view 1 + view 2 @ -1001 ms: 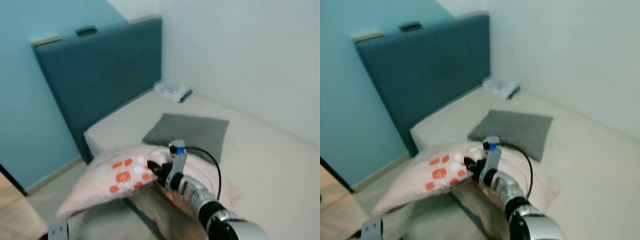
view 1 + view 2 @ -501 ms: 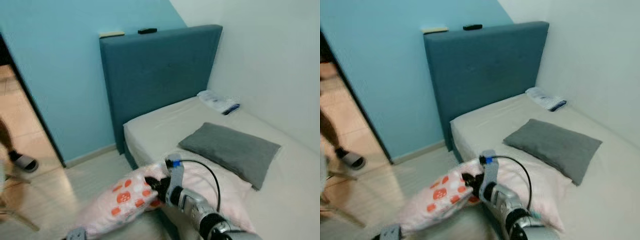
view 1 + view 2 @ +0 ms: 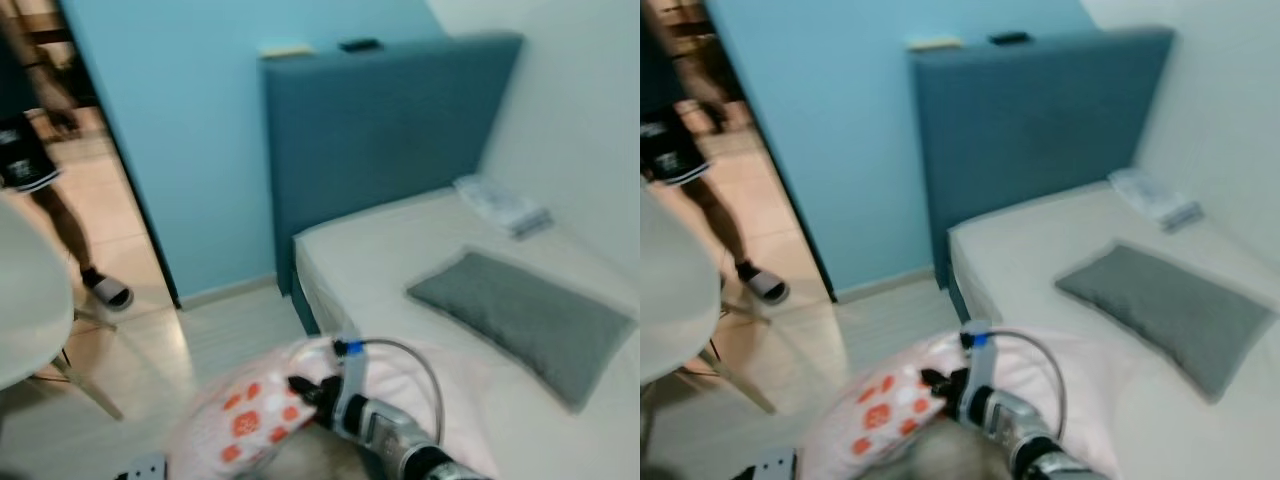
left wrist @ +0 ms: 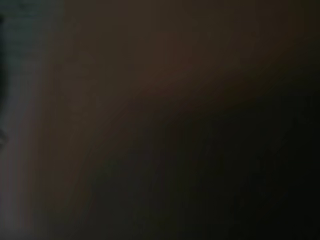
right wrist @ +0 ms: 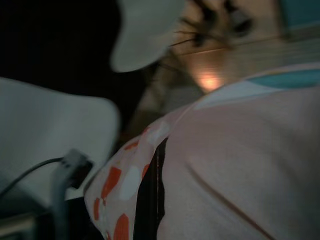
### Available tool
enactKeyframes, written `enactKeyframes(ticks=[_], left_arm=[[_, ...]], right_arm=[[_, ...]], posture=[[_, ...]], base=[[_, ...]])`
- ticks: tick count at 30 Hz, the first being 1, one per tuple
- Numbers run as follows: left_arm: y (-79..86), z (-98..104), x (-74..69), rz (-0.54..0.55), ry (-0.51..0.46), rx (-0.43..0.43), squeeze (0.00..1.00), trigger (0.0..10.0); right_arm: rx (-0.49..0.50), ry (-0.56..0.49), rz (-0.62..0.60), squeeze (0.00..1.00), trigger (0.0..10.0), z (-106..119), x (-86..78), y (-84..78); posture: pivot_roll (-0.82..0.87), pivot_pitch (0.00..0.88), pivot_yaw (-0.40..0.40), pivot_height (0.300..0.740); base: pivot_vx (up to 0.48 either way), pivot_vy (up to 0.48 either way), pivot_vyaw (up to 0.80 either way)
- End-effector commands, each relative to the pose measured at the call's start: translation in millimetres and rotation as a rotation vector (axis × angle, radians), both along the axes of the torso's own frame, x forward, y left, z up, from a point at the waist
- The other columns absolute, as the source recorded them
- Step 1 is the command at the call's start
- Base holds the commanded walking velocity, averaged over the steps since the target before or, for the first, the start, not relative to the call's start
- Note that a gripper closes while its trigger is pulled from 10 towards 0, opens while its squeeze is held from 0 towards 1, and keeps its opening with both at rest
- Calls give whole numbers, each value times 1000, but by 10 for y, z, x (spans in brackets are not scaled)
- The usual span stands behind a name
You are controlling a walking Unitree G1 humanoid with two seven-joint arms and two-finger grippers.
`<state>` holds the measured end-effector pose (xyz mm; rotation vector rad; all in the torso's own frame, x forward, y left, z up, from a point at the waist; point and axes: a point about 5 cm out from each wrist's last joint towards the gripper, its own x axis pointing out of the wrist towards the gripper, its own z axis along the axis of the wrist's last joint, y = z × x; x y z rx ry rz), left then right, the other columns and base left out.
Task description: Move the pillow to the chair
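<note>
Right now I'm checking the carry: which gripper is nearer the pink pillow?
Right. The right gripper is clamped into the pink pillow, carrying it. The left gripper's place cannot be made out; its wrist view is dark.

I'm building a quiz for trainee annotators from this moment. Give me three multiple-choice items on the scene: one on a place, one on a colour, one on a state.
1. Where does the grey pillow lie?
A. on the bed
B. on the floor
C. on the chair

2. What colour is the headboard?
A. red
B. dark blue
C. white

3. What is the right hand doing?
A. hanging idle
B. gripping the pink pillow
C. touching the wall

Key:
1 A, it rests on the mattress.
2 B, a dark blue panel behind the bed.
3 B, its fingers are closed on the patterned fabric.
</note>
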<state>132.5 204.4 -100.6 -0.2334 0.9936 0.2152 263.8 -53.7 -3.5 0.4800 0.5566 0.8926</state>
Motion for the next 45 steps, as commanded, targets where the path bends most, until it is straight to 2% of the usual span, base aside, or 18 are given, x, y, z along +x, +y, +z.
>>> enactKeyframes(ticks=[1,4,7,8,9,12,15,22,26,27,33,38,45], left_arm=[[-68,-11,1,8,0,-13,0,10000],[-119,-15,9,9,-1,-21,0,10000],[-157,-12,31,7,-9,-29,0,10000],[-180,-11,40,-5,-12,-31,0,10000],[-180,-11,40,-5,-12,-31,0,10000],[-218,-20,24,-36,-6,-31,0,10000],[-207,-28,-7,-29,-2,-29,0,10000],[-201,-39,-49,-16,-1,-23,0,10000],[-191,-42,-67,-20,2,-19,0,10000],[-186,-46,-79,-38,10,-11,0,10000],[-205,-50,-83,-72,17,0,0,10000],[-251,-41,-40,-73,6,-6,0,10000],[-273,-37,-21,-83,1,-11,0,10000]], right_arm=[[193,-37,55,0,10000,252,100,290],[235,-34,54,0,10000,304,137,305],[226,-35,66,0,10000,313,150,294],[159,-31,73,0,10000,263,134,270],[159,-31,73,0,10000,263,134,270],[-84,5,39,0,10000,16,29,103],[-186,84,-40,0,10000,-178,-86,-84],[-313,207,-112,0,10000,-456,-345,-377],[-346,235,-113,0,10000,-518,-423,-423],[-392,261,-127,0,10000,-575,-484,-482],[-498,283,-159,0,10000,-647,-551,-590],[-486,309,-179,0,10000,-669,-586,-599],[-530,309,-150,0,10000,-691,-617,-620]], posture=[[-8,38,-78,740],[0,23,-89,740],[0,25,-93,740],[3,14,-94,740],[3,14,-94,740],[20,6,-98,740],[37,5,-95,740],[59,6,-90,740],[59,1,-88,740],[63,1,-86,740],[63,1,-84,740],[66,3,-86,740],[59,3,-79,740]], base=[[0,0,756],[0,0,756],[0,0,756],[0,0,756],[0,0,756],[0,0,765],[0,0,758],[0,0,752],[0,0,750],[0,0,756],[0,0,372],[0,0,0],[0,0,0]])
